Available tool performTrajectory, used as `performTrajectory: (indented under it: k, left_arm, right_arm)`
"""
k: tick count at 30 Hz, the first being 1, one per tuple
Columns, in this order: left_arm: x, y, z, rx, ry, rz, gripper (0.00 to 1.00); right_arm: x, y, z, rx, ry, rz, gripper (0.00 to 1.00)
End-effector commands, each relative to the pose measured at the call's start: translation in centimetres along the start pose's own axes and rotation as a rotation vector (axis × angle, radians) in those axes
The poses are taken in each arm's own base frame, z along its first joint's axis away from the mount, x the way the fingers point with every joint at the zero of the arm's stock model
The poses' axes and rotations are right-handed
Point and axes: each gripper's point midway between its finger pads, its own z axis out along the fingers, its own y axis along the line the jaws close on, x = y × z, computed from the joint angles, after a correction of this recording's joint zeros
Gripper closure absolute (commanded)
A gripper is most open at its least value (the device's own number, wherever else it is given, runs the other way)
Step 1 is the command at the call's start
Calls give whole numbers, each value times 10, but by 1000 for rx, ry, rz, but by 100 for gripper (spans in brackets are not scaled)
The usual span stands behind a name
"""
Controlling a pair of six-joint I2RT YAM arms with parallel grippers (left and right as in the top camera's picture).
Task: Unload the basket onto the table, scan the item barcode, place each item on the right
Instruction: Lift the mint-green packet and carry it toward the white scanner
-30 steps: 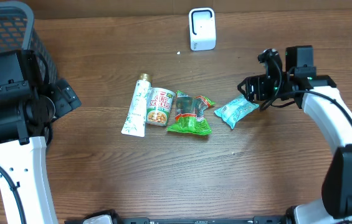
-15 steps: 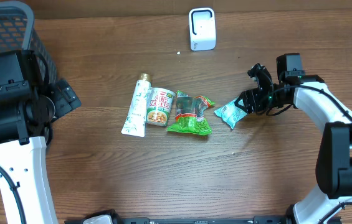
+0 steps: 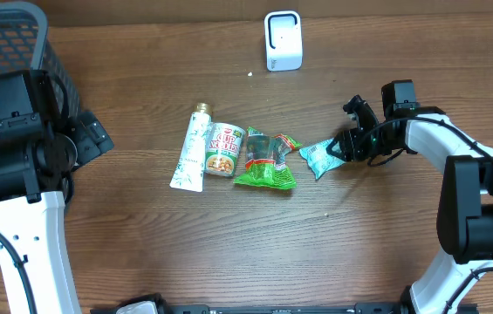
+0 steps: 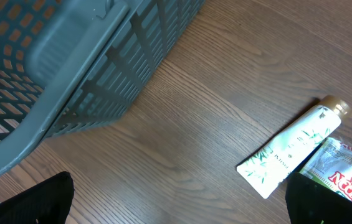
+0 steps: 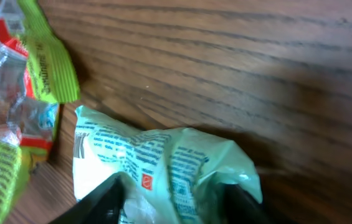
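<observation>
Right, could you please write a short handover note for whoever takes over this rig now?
Left gripper: wide open and empty, beside the grey basket.
Right gripper: one finger on each side of the pale blue packet, which lies on the table. A firm grip is not confirmed.
Other things: the tube, cup noodles and green packet lie in a row beside it. The white scanner stands at the far edge.
Done: the right gripper is placed on the packet.
Left: secure the grip, lift the packet, and show its barcode to the scanner.
</observation>
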Motion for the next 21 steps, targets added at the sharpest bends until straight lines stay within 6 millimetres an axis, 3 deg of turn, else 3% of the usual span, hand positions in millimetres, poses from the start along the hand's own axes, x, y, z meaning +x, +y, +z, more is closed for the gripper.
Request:
performTrajectory:
  k: [1,5,11,21]
  left_arm:
    - [0,1,-2,5,-6,-19,0]
    - [0,1,-2,5,-6,-19,0]
    - [0,1,-2,5,-6,-19,0]
    - [0,1,-2,5,-6,-19,0]
  right_arm:
    - [1,-6,0,11,5,100,62]
    - [-1,-3,-3,-36,-10,172,79]
    - [-29,19,-28,-241,-109,174,96]
    - [-62,53,-97,-287,-200,129,96]
